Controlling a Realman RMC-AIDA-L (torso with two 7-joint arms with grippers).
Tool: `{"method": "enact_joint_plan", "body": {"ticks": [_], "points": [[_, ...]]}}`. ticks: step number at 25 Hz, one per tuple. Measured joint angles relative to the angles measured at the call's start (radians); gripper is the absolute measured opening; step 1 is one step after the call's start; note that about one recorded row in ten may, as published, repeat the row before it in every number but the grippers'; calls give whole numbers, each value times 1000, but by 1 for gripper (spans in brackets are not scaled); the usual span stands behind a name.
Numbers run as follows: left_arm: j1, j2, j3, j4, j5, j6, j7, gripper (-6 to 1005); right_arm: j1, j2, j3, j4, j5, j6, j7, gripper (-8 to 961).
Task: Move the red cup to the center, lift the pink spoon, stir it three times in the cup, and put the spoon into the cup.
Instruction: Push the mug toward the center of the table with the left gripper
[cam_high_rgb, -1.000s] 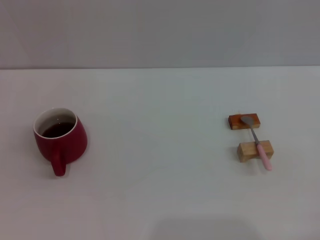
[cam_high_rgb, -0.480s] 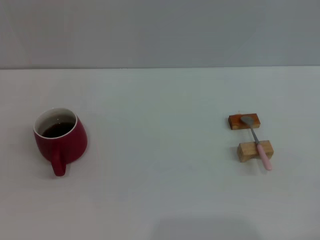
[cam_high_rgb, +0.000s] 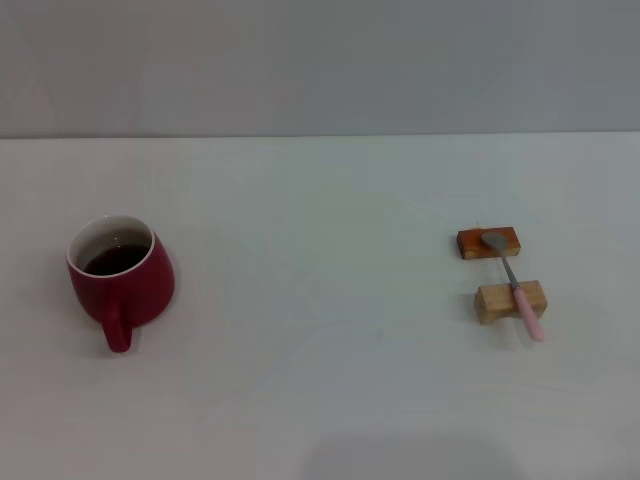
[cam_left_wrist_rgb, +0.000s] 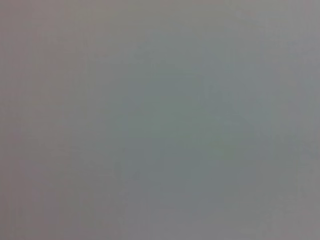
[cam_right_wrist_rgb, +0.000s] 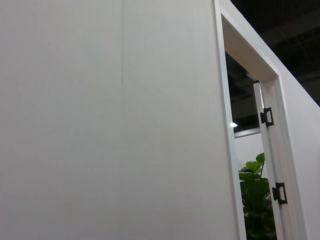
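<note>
The red cup (cam_high_rgb: 122, 283) stands on the white table at the left in the head view, its handle toward me and dark liquid inside. The pink spoon (cam_high_rgb: 515, 286) lies at the right, its grey bowl resting on the far wooden block (cam_high_rgb: 489, 243) and its neck across the near wooden block (cam_high_rgb: 511, 302), pink handle pointing toward me. The center (cam_high_rgb: 320, 300) of the tabletop is bare white. Neither gripper shows in any view. The left wrist view shows only a plain grey surface; the right wrist view shows a white wall.
The white table (cam_high_rgb: 320, 200) ends at a grey wall at the back. The right wrist view shows a white wall (cam_right_wrist_rgb: 110, 120), a door frame (cam_right_wrist_rgb: 265, 150) and a green plant (cam_right_wrist_rgb: 257, 200), away from the table.
</note>
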Motion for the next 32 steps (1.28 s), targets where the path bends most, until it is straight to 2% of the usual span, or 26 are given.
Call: {"method": "enact_joint_plan", "body": {"ticks": [3, 6, 7, 9, 11, 12, 18, 20, 26, 32], "points": [[4, 1, 88, 14, 1, -2, 50, 24, 0, 0, -1, 1, -3, 0, 0, 660], [4, 1, 117, 20, 0, -2, 71, 8, 1, 0, -1, 3, -11, 0, 0, 660], [5, 2, 193, 38, 1, -2, 125, 3, 1, 0, -1, 3, -12, 0, 0, 660], [4, 4, 249, 52, 1, -4, 165, -2, 1, 0, -1, 3, -12, 0, 0, 660], [3, 4, 263, 57, 1, -4, 177, -2, 2, 0, -3, 5, -13, 0, 0, 660], [-2, 6, 321, 76, 0, -6, 222, -2, 2, 0, -4, 5, -13, 0, 0, 660], [-2, 1, 410, 84, 0, -29, 278, -1, 2, -1, -7, 6, -14, 1, 0, 660], [0, -1, 471, 85, 0, -38, 294, -1, 3, -2, -7, 6, -14, 1, 0, 660], [0, -4, 570, 86, 0, -44, 297, 0, 8, -2, -9, 6, -14, 6, 0, 660], [-4, -4, 618, 86, 0, -54, 298, 0, 7, -2, -10, 13, -14, 7, 0, 659]]}}
